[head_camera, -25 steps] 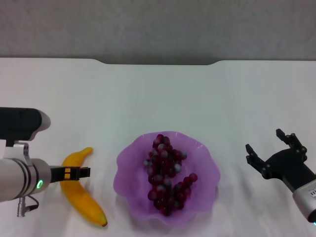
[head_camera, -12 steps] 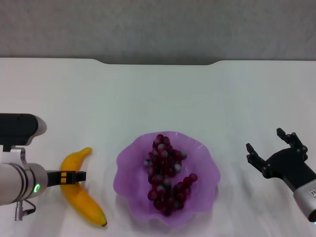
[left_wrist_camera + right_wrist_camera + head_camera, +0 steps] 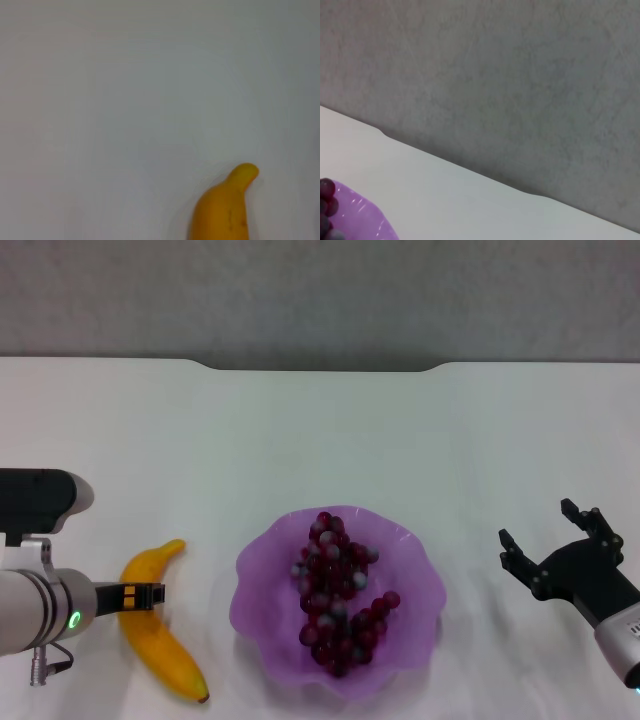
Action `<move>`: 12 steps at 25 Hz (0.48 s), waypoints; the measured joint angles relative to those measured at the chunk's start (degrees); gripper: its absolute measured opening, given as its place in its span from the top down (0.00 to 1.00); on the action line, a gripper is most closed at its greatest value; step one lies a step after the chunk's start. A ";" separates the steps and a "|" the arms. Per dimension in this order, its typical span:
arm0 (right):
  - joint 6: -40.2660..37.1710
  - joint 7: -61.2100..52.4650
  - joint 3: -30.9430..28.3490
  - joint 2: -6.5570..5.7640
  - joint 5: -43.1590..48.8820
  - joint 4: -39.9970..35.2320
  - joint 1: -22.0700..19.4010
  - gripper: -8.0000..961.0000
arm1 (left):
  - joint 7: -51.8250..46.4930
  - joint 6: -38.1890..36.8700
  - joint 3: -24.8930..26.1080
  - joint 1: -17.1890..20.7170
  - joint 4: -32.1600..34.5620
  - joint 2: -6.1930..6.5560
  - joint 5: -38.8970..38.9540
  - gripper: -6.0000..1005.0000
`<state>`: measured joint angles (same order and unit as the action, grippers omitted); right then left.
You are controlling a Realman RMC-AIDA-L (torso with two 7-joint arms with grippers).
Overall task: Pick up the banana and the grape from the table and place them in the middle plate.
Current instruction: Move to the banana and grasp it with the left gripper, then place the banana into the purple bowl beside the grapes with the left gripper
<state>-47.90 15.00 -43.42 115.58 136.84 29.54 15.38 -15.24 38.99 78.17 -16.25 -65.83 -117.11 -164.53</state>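
Note:
The yellow banana (image 3: pixel 160 640) lies on the white table (image 3: pixel 320 430) left of the purple scalloped plate (image 3: pixel 258 580). The bunch of dark red grapes (image 3: pixel 335 595) lies inside the plate. My left gripper (image 3: pixel 145 594) sits low over the banana's upper half, at the table's front left. One end of the banana (image 3: pixel 225 210) shows in the left wrist view, resting on the table. My right gripper (image 3: pixel 548 538) is open and empty, to the right of the plate. A corner of the plate (image 3: pixel 355 217) with a grape shows in the right wrist view.
The table's far edge has a dark notch (image 3: pixel 320 366) in front of a grey wall (image 3: pixel 320 290). Bare tabletop surrounds the plate on all sides.
My left gripper has drawn back to the left, and the banana has shifted slightly left with it. The right arm, plate and grapes have not moved.

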 joint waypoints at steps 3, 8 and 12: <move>-0.05 -0.02 -0.06 0.00 0.00 0.00 -0.03 0.09 | 0.03 -0.41 -0.05 0.12 0.03 0.02 0.00 0.42; -0.09 -0.09 -0.18 0.00 0.00 0.00 -0.13 0.09 | 0.18 -0.78 -0.09 0.39 -0.92 0.06 0.00 0.44; -0.10 -0.09 -0.18 0.00 0.00 -0.23 -0.37 0.09 | 1.07 3.00 1.51 1.17 -6.94 0.40 0.03 0.45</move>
<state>-48.00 14.91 -43.60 115.57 136.84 29.31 15.01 -14.17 41.99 79.68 -15.08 -72.77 -116.71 -164.50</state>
